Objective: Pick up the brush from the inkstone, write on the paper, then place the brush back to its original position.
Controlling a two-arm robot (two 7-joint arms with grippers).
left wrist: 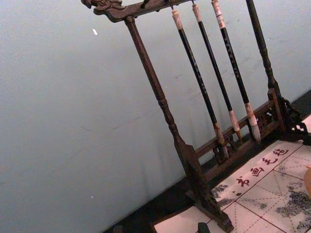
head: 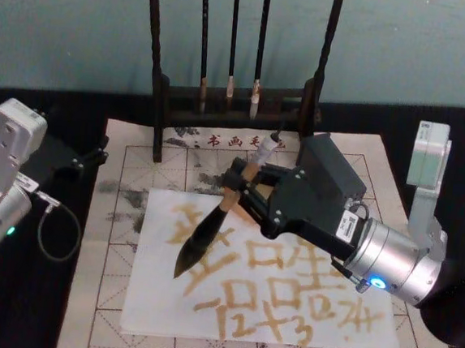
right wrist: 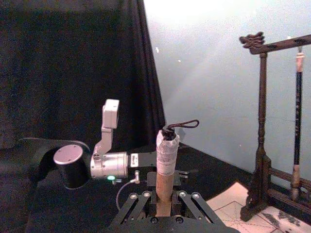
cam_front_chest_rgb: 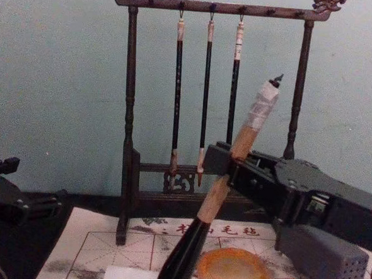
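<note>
- Fingers of the right gripper (head: pixel 243 187) clamp the thick bamboo-handled brush (head: pixel 205 235) mid-frame, tilted over the white paper sheet (head: pixel 341 334).
- Pickup done; amber characters suggest writing is underway; return to the round amber inkstone dish (cam_front_chest_rgb: pixel 235 270) remains.
- Left gripper (head: pixel 87 160) idles at frame left.

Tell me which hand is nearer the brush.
Right. The right hand clamps the brush by its handle above the paper; the left hand sits far off at the mat's left edge.
</note>
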